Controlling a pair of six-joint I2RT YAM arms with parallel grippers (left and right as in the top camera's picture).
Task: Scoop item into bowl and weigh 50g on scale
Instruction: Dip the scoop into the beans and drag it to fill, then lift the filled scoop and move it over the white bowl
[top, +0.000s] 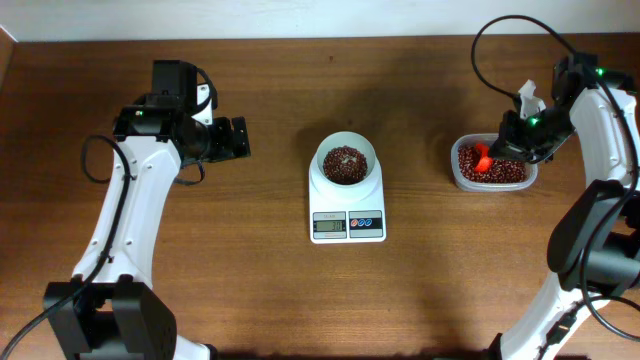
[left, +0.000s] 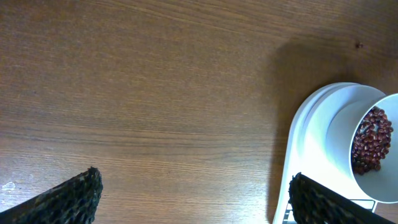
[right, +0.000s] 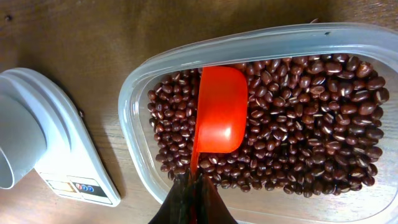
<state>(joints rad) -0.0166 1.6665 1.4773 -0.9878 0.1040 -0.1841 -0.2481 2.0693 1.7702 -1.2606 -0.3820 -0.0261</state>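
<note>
The white bowl (top: 345, 160) stands on the white scale (top: 348, 218) at mid-table and holds a small heap of red-brown beans (top: 344, 164). More beans (right: 298, 124) fill a clear plastic tub (top: 491, 167) at the right. My right gripper (right: 194, 186) is shut on the handle of an orange scoop (right: 221, 109), whose empty cup lies over the beans in the tub. My left gripper (left: 193, 193) is open and empty above bare table left of the scale (left: 311, 143); the bowl (left: 364, 130) shows at its right.
The scale's display and red and blue buttons (top: 366, 222) face the table's front. The tub's rim (right: 134, 124) lies close to the scale's corner (right: 74, 168) in the right wrist view. Cables loop over both arms.
</note>
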